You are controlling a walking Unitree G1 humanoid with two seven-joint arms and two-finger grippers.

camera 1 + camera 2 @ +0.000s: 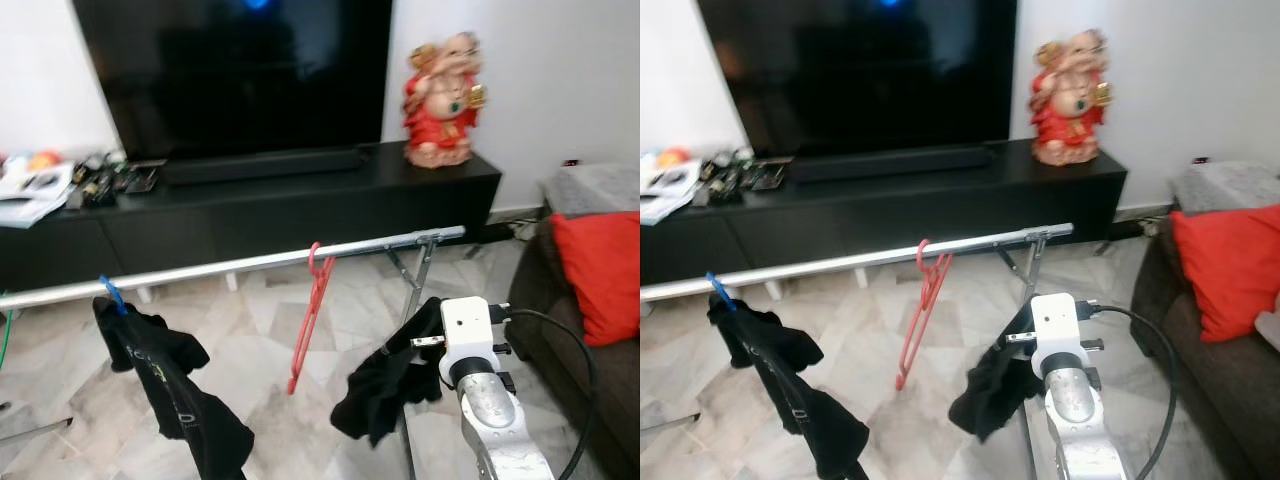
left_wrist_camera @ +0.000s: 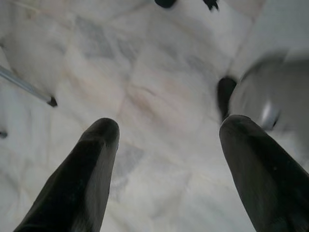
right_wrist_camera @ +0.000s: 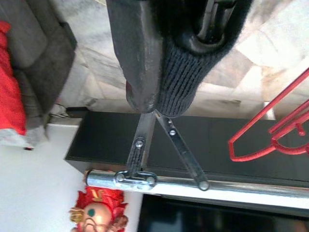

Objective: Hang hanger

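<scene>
A silver rack rail (image 1: 250, 262) crosses in front of me. A bare red hanger (image 1: 310, 310) hangs on it near the middle. Further left, a blue hanger (image 1: 112, 295) on the rail carries a black garment (image 1: 170, 390). My right gripper (image 3: 164, 92) is low at the rack's right end, below the rail, shut on another black knit garment (image 1: 385, 385) that hangs down from its fingers. In the right wrist view the red hanger (image 3: 270, 130) lies off to one side. My left gripper (image 2: 166, 140) is open over the marble floor, holding nothing.
Behind the rack stands a black TV console (image 1: 300, 205) with a large dark TV (image 1: 240, 75), a red statue (image 1: 440, 100) and clutter (image 1: 60, 180) at its left end. A dark sofa with a red cushion (image 1: 600, 270) is close on my right. The rack's folding leg (image 1: 420, 270) drops near my right arm.
</scene>
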